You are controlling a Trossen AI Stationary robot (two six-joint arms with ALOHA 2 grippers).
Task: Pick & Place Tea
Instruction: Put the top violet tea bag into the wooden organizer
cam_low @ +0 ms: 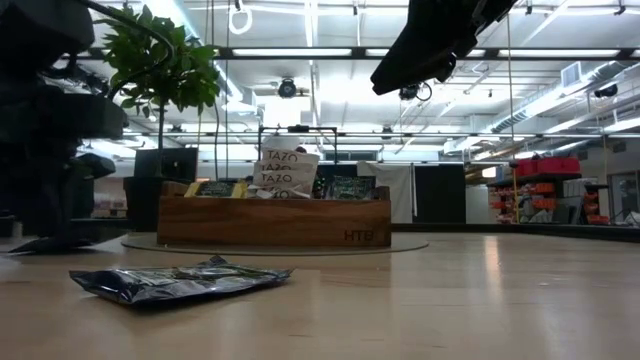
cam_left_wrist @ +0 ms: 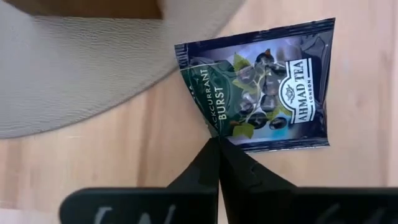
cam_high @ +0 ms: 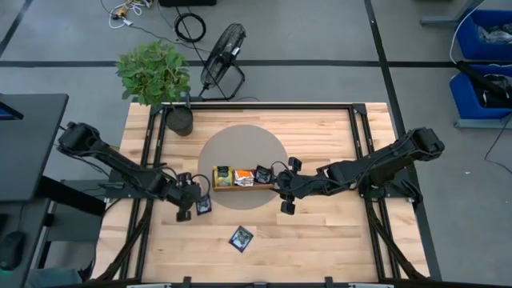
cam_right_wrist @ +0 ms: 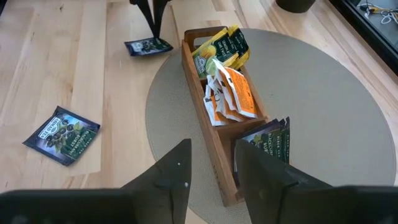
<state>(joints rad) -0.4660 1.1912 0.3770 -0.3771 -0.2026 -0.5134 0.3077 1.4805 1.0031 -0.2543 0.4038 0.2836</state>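
Loose navy sachet: lowest in the high view, bottom centre on bare wood; lying flat, turned diamond-wise with corners toward the frame edges; square, so no long axis; in the low view a crumpled dark packet at lower left.
Left gripper: centre-left of the high view, just off the lower left edge of the round mat; fingers pressed together, pinching an edge of a second navy sachet.
Pinched navy sachet: upper right of the left wrist view, flat on the wood beside the mat edge; printed side up, tilted, lower corner toward the fingertips.
Right gripper: centre of the high view, at the right end of the wooden tray; fingers spread, holding nothing.
Tray: centre of the high view on the mat, long axis running left to right.
Tray contents: yellow-green sachets at one end, orange-and-white sachets in the middle, navy sachets at the end nearest the right gripper, all standing on edge.
Potted plant: upper left, at the table's far corner.
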